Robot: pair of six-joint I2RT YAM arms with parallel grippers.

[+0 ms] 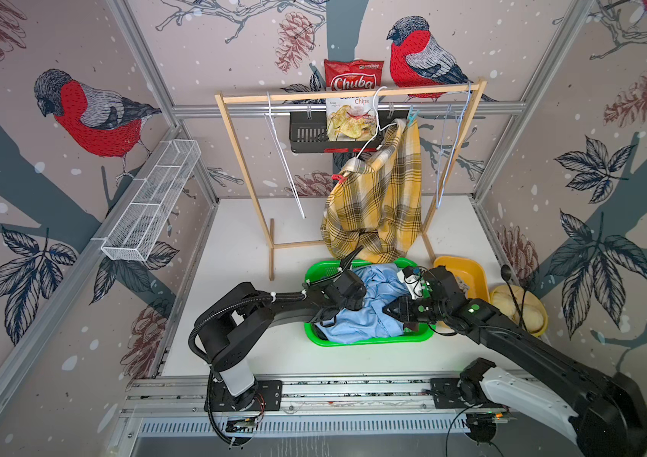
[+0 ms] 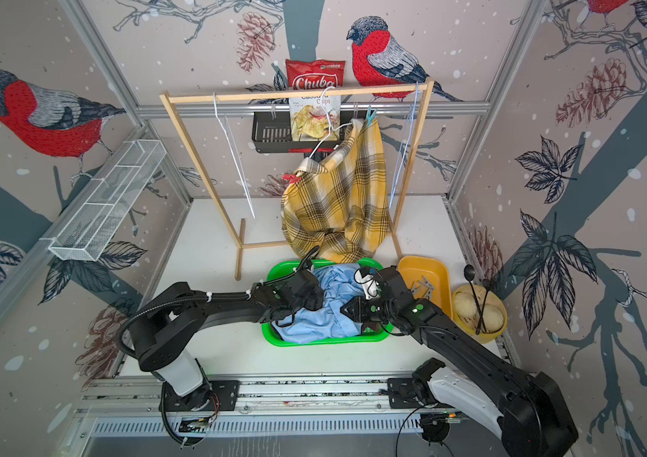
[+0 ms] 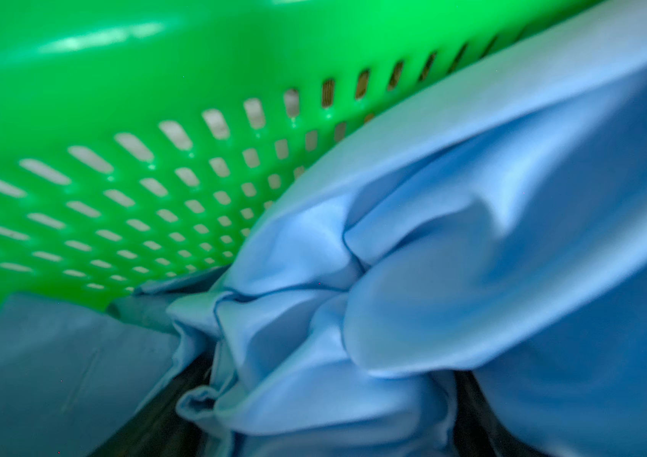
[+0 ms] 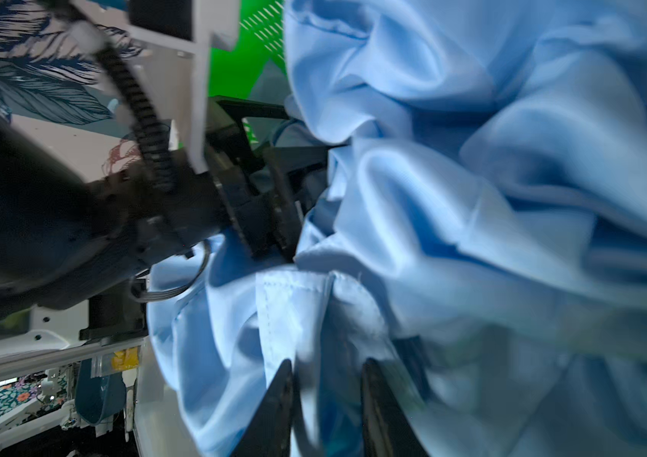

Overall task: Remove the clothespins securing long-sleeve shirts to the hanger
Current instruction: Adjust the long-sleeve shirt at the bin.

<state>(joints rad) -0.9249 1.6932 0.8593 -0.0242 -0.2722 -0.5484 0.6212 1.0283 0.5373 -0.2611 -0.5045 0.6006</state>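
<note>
A mustard-yellow plaid shirt [image 1: 377, 205] hangs from a white hanger [image 1: 369, 138] on the wooden rack [image 1: 353, 95]. A red clothespin [image 1: 338, 179] pins its left shoulder and a light blue clothespin [image 1: 413, 116] its upper right. The light blue shirt [image 1: 377, 292] lies crumpled in the green basket [image 1: 369, 341]. My left gripper [image 1: 353, 306] is pushed into it from the left, open, with folds of cloth between its fingers [image 3: 163, 419]. From the right, my right gripper [image 4: 328, 380] is part open at a fold of the blue shirt.
A yellow tray [image 2: 438, 267] right of the basket holds several clear clothespins [image 2: 425, 287]. Beside it stands a yellow bowl [image 2: 500, 320] with two black spoons. Two empty hangers [image 1: 286, 170] [image 1: 448, 158] hang on the rack. A chips bag [image 1: 351, 118] sits in a black wall basket behind.
</note>
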